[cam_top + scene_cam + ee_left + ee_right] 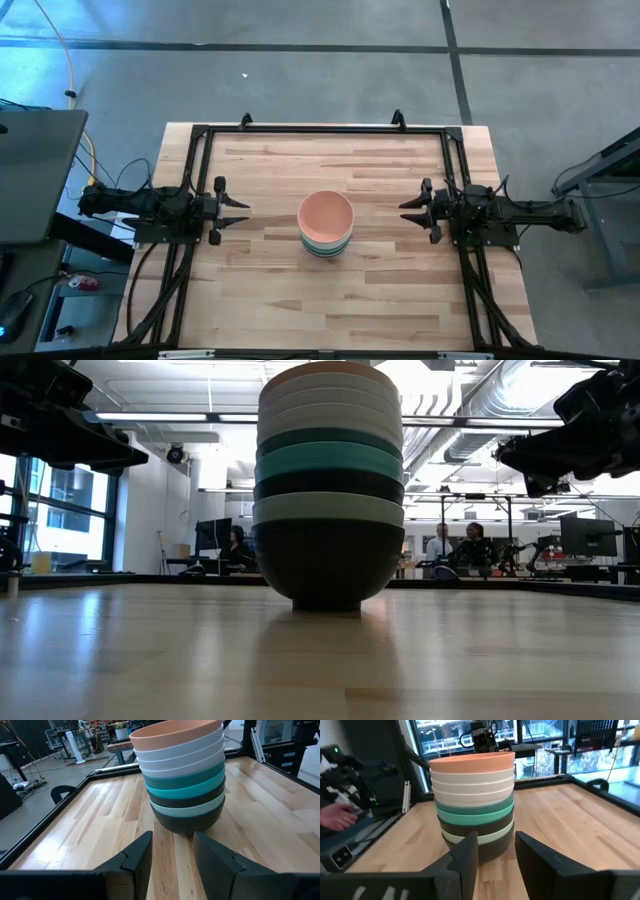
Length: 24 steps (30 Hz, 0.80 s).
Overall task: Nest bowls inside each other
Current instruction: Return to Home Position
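Note:
The bowls [326, 224] stand nested in one stack at the table's middle, resting on the foot of a black bowl [327, 565]. A salmon pink bowl [172, 735] is on top, above white, dark green, teal, black and mint ones. My left gripper [236, 211] waits open at the table's left, well clear of the stack, its fingers [135, 857] empty. My right gripper [410, 211] waits open at the table's right, also apart from the stack, with nothing between its fingers [465, 855].
A black metal frame [320, 130] runs along the table's far edge and down both sides past the arms' bases. Bare wood [330, 300] lies on the near side of the stack. A hand [337, 817] shows beyond the table's near side.

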Tool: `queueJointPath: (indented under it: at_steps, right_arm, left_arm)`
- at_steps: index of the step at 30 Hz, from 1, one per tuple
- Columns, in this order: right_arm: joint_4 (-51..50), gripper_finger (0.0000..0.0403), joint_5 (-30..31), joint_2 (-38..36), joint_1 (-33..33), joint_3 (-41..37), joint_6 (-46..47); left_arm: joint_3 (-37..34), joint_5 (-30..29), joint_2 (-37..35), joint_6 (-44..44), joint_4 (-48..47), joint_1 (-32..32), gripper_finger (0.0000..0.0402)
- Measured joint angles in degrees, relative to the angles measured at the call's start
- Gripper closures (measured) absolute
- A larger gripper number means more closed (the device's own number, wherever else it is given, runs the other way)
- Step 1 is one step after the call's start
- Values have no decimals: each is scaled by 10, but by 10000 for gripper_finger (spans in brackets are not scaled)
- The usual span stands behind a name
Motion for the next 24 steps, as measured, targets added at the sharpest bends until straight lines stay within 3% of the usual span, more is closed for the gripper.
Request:
queueJointPath:
  at_steps: [6,24]
  right_arm:
    - [0,279,1,0,0,0,-118]
    - [0,279,1,0,0,0,-93]
  left_arm:
    - [0,0,0,0,0,0,271]
    - [0,0,0,0,0,0,271]
